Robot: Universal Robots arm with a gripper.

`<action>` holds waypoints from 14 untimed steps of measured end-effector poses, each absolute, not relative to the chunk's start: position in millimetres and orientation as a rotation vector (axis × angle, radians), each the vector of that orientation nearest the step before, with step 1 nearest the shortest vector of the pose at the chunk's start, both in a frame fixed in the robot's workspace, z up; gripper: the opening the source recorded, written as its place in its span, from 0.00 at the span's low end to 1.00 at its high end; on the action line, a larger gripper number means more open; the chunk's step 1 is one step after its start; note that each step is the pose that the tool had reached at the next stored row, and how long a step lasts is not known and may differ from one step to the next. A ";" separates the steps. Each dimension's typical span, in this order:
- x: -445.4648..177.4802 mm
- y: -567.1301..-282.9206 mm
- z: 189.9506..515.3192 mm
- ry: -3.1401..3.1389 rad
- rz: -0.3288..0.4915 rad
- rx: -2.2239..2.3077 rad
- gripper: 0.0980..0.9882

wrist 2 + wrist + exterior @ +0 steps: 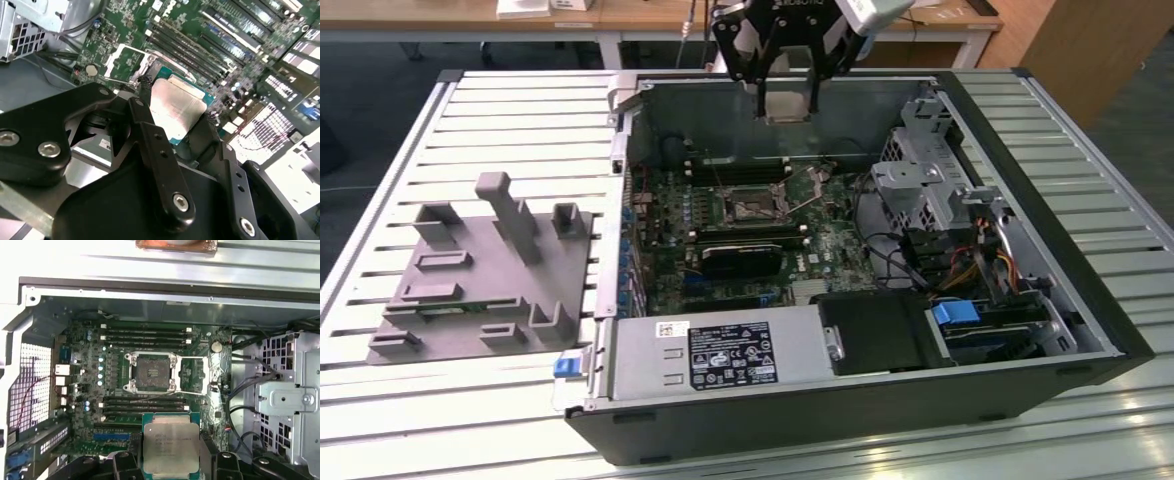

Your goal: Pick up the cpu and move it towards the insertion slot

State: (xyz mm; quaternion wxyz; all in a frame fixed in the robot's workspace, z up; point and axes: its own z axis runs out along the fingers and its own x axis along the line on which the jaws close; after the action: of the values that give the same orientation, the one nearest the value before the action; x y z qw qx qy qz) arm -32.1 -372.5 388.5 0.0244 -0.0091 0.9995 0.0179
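cpu (171,446): shiny silver metal top | tool (172,107): matt black fingers | insertion slot (152,372): silvery metal frame
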 end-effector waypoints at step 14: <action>-31.8 -339.1 375.9 3.092 0.055 -0.028 0.50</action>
State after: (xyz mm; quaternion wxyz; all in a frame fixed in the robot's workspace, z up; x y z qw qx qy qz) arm -31.8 -339.1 375.9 0.0243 -0.0092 0.9995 0.0178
